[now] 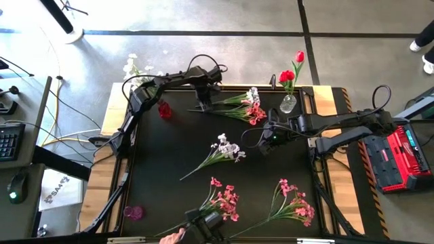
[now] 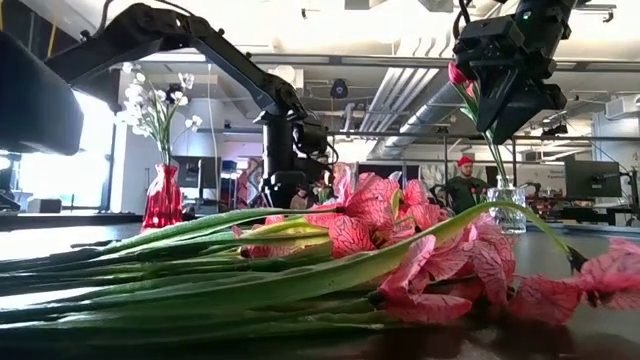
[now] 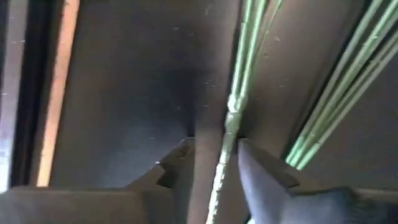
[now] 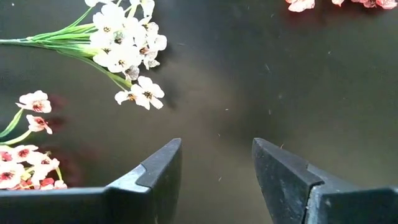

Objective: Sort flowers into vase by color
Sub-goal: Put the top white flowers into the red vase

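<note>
Two flower sprays lie at the table's far edge, one pale (image 1: 248, 97), one pink-red (image 1: 255, 114), stems pointing left. My left gripper (image 1: 202, 106) points down over those stems, open, with one green stem (image 3: 231, 121) between its fingers (image 3: 261, 168). A red vase (image 2: 162, 200) holds white flowers (image 1: 133, 68). A clear vase (image 1: 288, 104) holds red tulips (image 1: 287, 76). My right gripper (image 4: 216, 146) hovers open right of a white spray (image 1: 228, 149). My left gripper comes from above, its fingers lying across the stem, one on either side. A gap shows between one finger and the stem (image 3: 227, 140); the other fingertip (image 3: 242, 144) stands right against it, and I cannot tell whether it touches. The stem lies on the table.
Two pink sprays (image 1: 227, 200) (image 1: 296, 205) lie near the front edge, filling the low view. A small pink vase (image 1: 133, 212) stands at the near left corner. A second stem bundle (image 3: 329, 93) runs beside the left gripper. A person's hand (image 1: 173, 237) shows at the front edge.
</note>
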{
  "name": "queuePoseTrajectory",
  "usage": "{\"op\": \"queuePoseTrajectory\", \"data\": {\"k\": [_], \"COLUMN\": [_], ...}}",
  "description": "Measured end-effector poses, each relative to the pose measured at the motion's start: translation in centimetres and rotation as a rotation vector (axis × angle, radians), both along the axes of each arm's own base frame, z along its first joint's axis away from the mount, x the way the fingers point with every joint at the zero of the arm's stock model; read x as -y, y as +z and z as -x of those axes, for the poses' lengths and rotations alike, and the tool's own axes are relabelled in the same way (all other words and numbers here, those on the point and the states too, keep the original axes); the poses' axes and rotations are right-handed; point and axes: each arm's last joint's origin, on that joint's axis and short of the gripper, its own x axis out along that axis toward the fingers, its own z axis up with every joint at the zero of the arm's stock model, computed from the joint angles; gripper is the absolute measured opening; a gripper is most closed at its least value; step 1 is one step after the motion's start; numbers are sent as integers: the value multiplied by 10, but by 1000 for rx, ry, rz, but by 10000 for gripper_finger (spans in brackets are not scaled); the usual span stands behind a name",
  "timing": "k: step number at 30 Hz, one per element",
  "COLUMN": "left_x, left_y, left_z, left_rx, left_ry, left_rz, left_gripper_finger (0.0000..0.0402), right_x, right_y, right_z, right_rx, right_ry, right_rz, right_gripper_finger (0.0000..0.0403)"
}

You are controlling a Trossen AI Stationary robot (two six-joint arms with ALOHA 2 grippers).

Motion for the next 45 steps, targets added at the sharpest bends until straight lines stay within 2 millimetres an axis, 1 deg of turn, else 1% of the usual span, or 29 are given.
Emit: {"op": "queuePoseTrajectory", "data": {"k": [5,6,9,11,13,15,20,22,27,31,33,36,39,43,45], "left_x": [3,4,7,11,16,19,30,35,55,72,78,90,106,128,141], "left_y": [-1,-1,1,4,11,27,74,96,159,203,221,237,247,250,251], "left_z": [-1,-1,-3,-3,0,0,5,9,21,32,39,43,41,29,22], "left_rx": [-41,-44,-56,-67,-65,-20,110,179,396,550,614,677,722,758,776], "left_ry": [-7,-9,-2,7,36,57,88,97,106,115,130,137,116,57,20], "left_rz": [-31,-34,-49,-50,-13,-15,-12,-7,-39,-105,-125,-135,-131,-112,-110], "left_gripper_finger": [16,9,9,4,3,2,1,1,0,0,0,0,0,0,0], "right_x": [0,0,0,0,0,0,0,0,7,12,15,21,28,35,38], "right_y": [0,0,0,0,2,5,20,26,43,66,78,90,99,108,108], "right_z": [0,0,0,-1,-3,-9,-24,-27,-19,-12,-9,-9,-12,-18,-21], "right_rx": [2,2,5,17,48,116,343,406,525,701,789,887,957,1001,1010], "right_ry": [-17,-18,-28,-42,-43,-42,-15,-13,-102,-178,-207,-222,-206,-153,-154], "right_rz": [-8,-8,-12,-14,-16,-17,-8,9,77,174,230,307,395,551,578], "right_gripper_finger": [183,183,183,183,183,183,183,183,183,183,183,183,185,195,200]}}
